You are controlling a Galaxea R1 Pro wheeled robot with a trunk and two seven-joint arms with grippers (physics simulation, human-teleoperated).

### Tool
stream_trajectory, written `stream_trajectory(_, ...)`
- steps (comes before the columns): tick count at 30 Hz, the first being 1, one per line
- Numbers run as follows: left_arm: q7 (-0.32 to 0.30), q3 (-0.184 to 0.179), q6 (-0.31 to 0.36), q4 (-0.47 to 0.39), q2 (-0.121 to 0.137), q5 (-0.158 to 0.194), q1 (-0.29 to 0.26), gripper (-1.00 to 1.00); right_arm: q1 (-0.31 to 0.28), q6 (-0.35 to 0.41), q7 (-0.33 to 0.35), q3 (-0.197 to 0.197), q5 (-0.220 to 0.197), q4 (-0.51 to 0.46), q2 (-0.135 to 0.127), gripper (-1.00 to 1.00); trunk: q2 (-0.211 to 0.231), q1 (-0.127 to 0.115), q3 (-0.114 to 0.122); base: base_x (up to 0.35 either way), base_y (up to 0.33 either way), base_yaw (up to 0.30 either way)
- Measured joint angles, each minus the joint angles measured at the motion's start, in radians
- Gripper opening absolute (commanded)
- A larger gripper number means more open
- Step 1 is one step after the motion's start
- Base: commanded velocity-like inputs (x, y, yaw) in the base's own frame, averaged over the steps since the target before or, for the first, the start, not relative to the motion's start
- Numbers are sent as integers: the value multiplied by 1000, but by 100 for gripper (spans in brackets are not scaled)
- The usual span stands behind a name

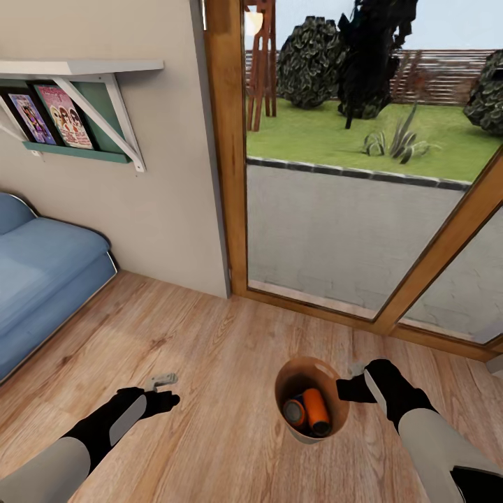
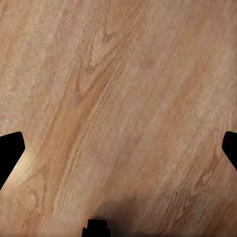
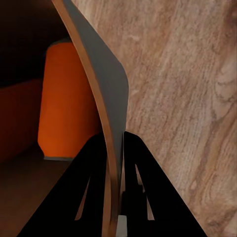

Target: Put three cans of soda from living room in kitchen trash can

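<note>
Clamped on the rim of the tash can (image 1: 307, 377), my right gripper (image 1: 353, 388) has one finger inside the wall and one outside, as the right wrist view shows (image 3: 113, 163). I am carrying the bin this way, above the wood floor (image 1: 230, 363), near the glass door (image 1: 349, 175) and well apart from the blue sofa (image 1: 42, 279).

Inside the tash can I count at least two orange soda cans (image 1: 307, 411) lying against each other; a third may sit beneath them, but I cannot tell from here. My left gripper (image 1: 162, 391) hangs beside the bin on the sofa side, its fingers spread wide with nothing between them (image 2: 11, 153).

I judge the collecting is mostly done. What remains is confirming the third can and getting the bin to the kitchen.
</note>
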Motion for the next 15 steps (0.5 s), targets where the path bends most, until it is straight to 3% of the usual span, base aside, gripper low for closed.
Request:
stream_trajectory(8,0,1,0,-1,0,0,0,100,2,-4,-2,2,-1,8,1,-100,0,0,0,0,0,0)
stream_trajectory(15,-1,1,1,-2,0,0,0,100,3,-82,-16,1,-3,78,0,-100,0,0,0,0,0,0)
